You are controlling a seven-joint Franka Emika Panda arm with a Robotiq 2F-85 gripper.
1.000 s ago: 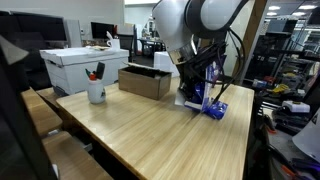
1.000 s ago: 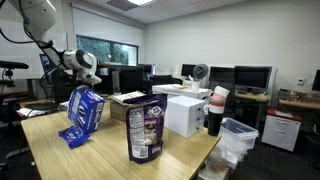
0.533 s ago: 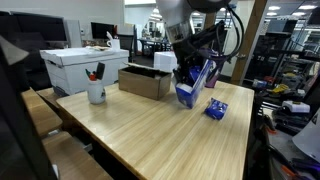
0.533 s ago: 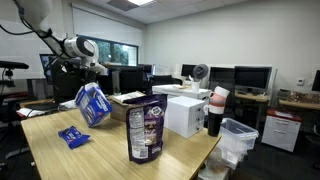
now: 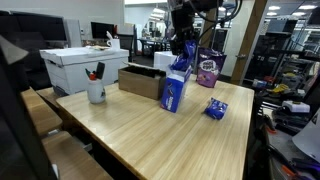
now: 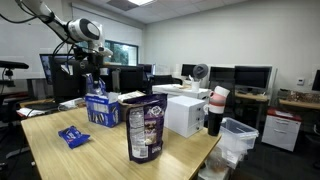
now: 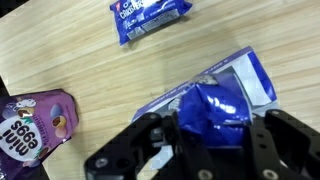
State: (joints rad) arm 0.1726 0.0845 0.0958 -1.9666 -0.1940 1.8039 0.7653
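Observation:
My gripper (image 5: pixel 181 58) is shut on a blue packet (image 5: pixel 174 92) and holds it above an open blue box standing on the wooden table (image 5: pixel 140 135). The same packet shows in an exterior view (image 6: pixel 102 107) under the gripper (image 6: pixel 92 82). In the wrist view the crumpled blue packet (image 7: pixel 215 110) sits between the black fingers (image 7: pixel 205 135). A small blue snack packet lies flat on the table, seen in both exterior views (image 5: pixel 215 108) (image 6: pixel 72 136) and in the wrist view (image 7: pixel 150 17). A purple candy bag (image 6: pixel 146 128) stands nearby and shows in the wrist view (image 7: pixel 35 122).
An open cardboard box (image 5: pixel 146 80), a white box (image 5: pixel 84 66) and a white mug with pens (image 5: pixel 96 91) stand on the table. A white box (image 6: pixel 185 113), a dark cup (image 6: pixel 216 111) and a bin (image 6: pixel 238 135) are at the table's end. Desks with monitors stand behind.
My gripper has carried the blue packet up and across the table, away from the packet on the table, and drawn it out of the open blue box.

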